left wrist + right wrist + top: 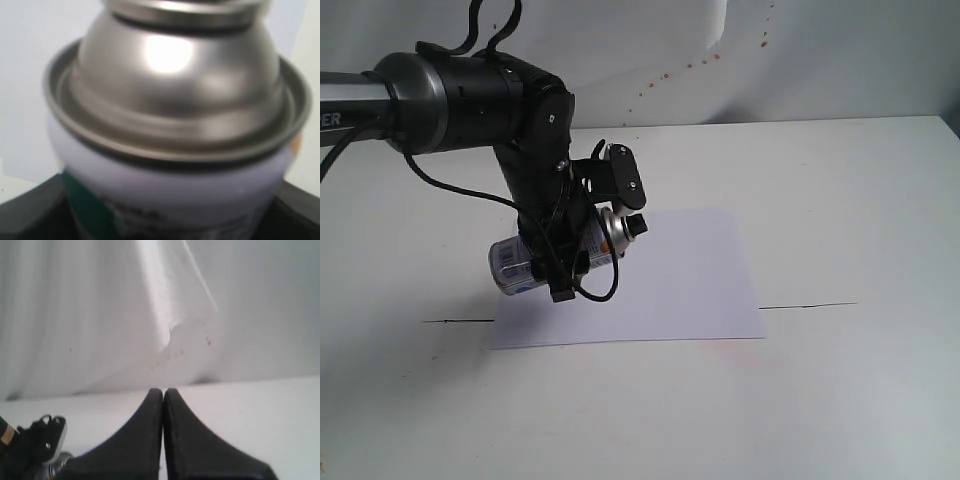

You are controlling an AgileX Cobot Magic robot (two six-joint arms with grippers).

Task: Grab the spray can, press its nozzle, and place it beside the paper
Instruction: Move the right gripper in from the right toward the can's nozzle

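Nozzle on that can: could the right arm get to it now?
Probably yes. The nozzle sticks out sideways from the can, toward the right, with nothing in front of it. The right gripper is shut and holds nothing.

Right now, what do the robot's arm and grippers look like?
The left arm is glossy black with rounded cylindrical joints, partial white lettering, and thin black cables looping off it. A black bracket with screws is fixed near its wrist. The right gripper has two matte black fingers tapering to narrow tips.
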